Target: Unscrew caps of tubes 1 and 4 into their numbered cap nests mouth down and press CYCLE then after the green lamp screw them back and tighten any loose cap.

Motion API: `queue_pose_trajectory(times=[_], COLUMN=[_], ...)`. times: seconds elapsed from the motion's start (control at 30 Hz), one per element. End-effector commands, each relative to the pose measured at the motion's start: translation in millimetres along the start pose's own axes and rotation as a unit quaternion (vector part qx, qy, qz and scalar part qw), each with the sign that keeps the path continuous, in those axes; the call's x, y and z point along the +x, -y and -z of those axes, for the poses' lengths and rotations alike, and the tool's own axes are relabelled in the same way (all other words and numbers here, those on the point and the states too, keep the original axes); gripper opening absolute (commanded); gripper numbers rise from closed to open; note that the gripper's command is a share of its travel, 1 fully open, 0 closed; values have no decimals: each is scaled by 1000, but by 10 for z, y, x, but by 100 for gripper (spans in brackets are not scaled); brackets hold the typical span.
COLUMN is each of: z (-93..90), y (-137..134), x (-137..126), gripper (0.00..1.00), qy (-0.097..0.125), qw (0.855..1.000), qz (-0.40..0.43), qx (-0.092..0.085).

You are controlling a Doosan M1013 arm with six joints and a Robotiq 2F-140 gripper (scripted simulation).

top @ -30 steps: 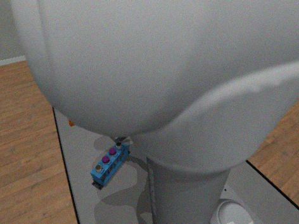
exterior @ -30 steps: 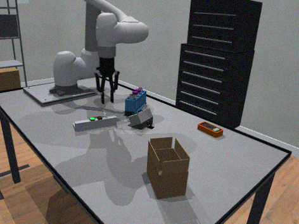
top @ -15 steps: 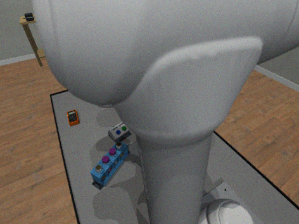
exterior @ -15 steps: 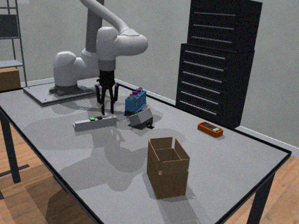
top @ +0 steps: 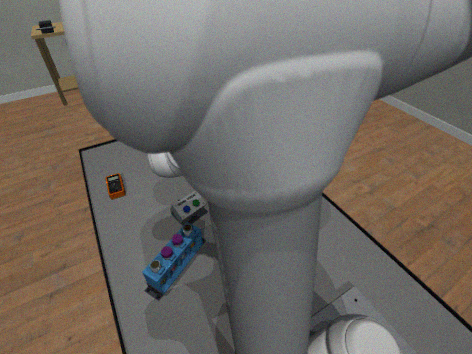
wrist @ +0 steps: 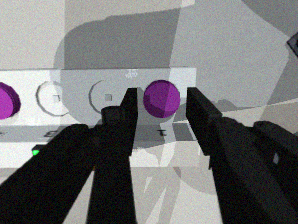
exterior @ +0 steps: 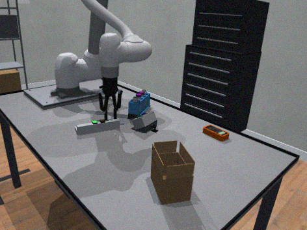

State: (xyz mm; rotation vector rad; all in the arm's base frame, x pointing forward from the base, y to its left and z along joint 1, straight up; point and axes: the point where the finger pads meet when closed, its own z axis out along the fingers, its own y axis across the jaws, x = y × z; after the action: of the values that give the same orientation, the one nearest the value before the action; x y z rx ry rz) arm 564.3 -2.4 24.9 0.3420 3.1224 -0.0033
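Note:
My gripper (wrist: 161, 102) hangs over the white cap tray (exterior: 97, 126), fingers pointing down. In the wrist view its two black fingers straddle a purple cap (wrist: 161, 98) lying in the right end nest, with a small gap on each side; the gripper is part open and grips nothing. A second purple cap (wrist: 7, 100) sits in the left end nest. The two middle nests (wrist: 52, 96) are empty. The tray's green lamp (wrist: 35, 151) is lit. On the blue tube rack (top: 172, 257) the two end tubes (top: 155, 266) (top: 187, 229) stand uncapped and the two middle tubes carry purple caps (top: 166, 251).
The grey key housing (top: 189, 205) with its blue key (top: 186, 209) and green key (top: 196, 203) stands just beyond the rack. An open cardboard box (exterior: 172, 170) and an orange multimeter (exterior: 216, 132) lie farther out. A black drawer cabinet (exterior: 224, 62) stands behind the table.

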Motion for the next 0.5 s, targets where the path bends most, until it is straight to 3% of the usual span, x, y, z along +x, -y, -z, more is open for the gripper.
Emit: queue_pose_trajectory(times=[0.0, 0.47], z=[-12, -72], y=[-2, -2], x=[-3, -3], gripper=[36, 36], qy=[0, 0], qw=[1000, 1000], qz=[0, 0], qx=[0, 0])
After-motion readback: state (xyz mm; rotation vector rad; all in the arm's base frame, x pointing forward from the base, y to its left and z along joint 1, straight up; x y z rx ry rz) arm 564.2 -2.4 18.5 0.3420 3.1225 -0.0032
